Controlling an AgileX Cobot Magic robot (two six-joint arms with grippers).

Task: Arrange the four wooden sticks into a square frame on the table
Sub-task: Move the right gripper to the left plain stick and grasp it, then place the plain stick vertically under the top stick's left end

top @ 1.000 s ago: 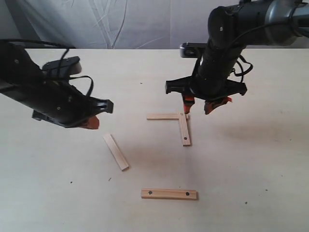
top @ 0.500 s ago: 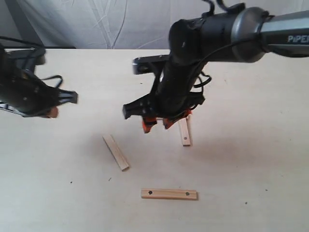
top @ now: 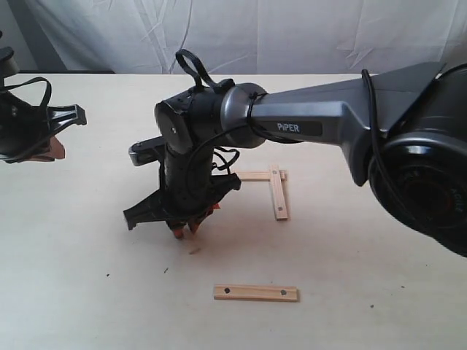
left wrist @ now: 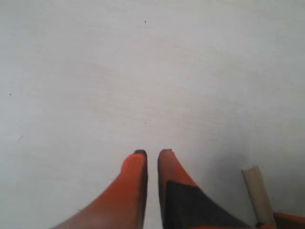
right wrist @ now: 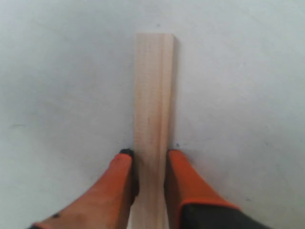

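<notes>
My right gripper has reached across to the left of the table and stands over a plain wooden stick. Its orange fingers press both long edges of that stick. In the exterior view the arm hides most of this stick; only a small end shows. A second plain stick and a holed stick lie joined as an L. Another holed stick lies alone toward the front. My left gripper hovers at the far left, slightly open and empty.
A white draped cloth hangs behind the table's far edge. The right arm's dark body spans the middle of the table above the L of sticks. A pale stick end shows at the edge of the left wrist view.
The right arm swung left from beside the L of sticks and came down over the loose plain stick, its fingers now on it. The left arm drew back to the far left.
</notes>
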